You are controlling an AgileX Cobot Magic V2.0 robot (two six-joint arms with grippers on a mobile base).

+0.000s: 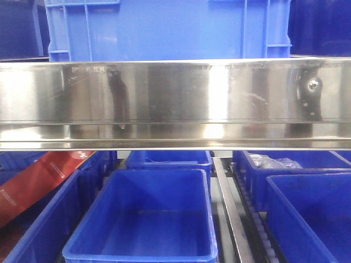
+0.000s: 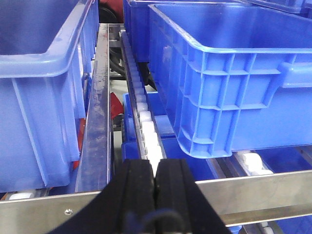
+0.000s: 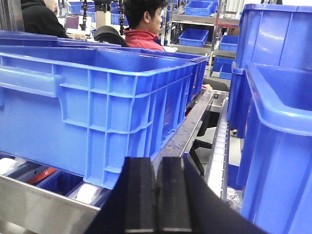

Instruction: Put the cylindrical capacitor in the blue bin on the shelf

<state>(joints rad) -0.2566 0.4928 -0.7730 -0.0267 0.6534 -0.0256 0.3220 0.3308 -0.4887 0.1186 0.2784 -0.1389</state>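
1. At the shelf [image 1: 175,104]: the front view shows the steel rail, an empty blue bin [image 1: 145,219] below it, more bins either side.
2. Cylindrical capacitor: not visible in any view, so I can't say where it is.
3. Left claw [image 2: 156,183]: pads pressed together, nothing between them, hovering over the roller track [image 2: 146,126] between two crates.
4. Right claw [image 3: 156,187]: also closed, empty, facing a big blue crate [image 3: 92,107].
5. Handling guess: small rigid can, light, smooth sides, so likely to roll or slip. Pinch across the body mid-height, moderate force, keep it upright.
6. Task looks barely started.
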